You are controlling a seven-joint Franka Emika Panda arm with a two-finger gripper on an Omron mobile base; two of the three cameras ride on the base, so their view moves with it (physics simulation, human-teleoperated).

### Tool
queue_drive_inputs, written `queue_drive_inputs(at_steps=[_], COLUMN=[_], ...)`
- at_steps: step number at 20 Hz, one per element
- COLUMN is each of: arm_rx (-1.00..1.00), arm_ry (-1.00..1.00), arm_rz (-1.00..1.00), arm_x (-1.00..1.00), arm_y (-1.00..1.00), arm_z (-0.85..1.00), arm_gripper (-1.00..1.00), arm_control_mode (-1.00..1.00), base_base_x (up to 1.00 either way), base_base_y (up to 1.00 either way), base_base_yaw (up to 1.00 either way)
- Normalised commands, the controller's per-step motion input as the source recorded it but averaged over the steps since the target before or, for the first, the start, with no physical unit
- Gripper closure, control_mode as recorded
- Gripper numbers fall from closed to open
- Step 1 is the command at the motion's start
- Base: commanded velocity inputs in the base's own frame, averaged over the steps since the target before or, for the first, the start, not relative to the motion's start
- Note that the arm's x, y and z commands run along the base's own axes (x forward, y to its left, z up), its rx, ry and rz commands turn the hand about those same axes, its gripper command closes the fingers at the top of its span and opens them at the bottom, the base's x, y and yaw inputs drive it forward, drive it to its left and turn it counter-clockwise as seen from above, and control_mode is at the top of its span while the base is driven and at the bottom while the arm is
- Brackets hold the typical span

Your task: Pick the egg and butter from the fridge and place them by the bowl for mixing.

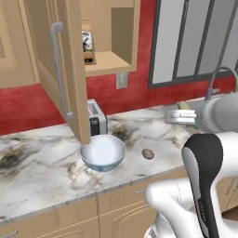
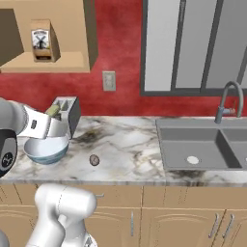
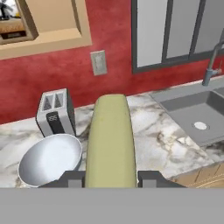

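Butter clamped between tool fingertips, long pale-yellow block pointing forward, held in air above worktop. Tool hangs just above bowl's far rim in right base view, butter end poking out. Egg lies on worktop, apart from bowl, on sink side, nearer front edge. Bowl sits mid-worktop, close in front of toaster at back wall. Open cabinet door hangs over bowl's rear. Sink at worktop's right end, faucet behind.
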Motion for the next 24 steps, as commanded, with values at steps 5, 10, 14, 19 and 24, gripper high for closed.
queue_drive_inputs(at_steps=[5, 10, 14, 19, 24], arm_rx=[0.00, 0.00, -0.01, -0.14, -0.19], arm_ry=[0.00, 0.24, 0.42, 0.37, 0.18], arm_rz=[0.00, 0.24, 0.18, 0.02, 0.00], arm_x=[0.00, 0.18, 0.26, 0.49, 0.37], arm_y=[0.00, -0.11, -0.19, 0.04, 0.11], arm_z=[0.00, -0.22, -0.26, -0.30, -0.66], arm_gripper=[1.00, 1.00, 1.00, 1.00, 1.00], arm_control_mode=[1.00, -1.00, -1.00, -1.00, -1.00], base_base_x=[0.00, 0.00, 0.00, 0.00, 0.00], base_base_y=[-0.40, -0.03, 0.00, 0.00, 0.00], base_base_yaw=[0.38, 0.07, 0.00, 0.00, 0.00])
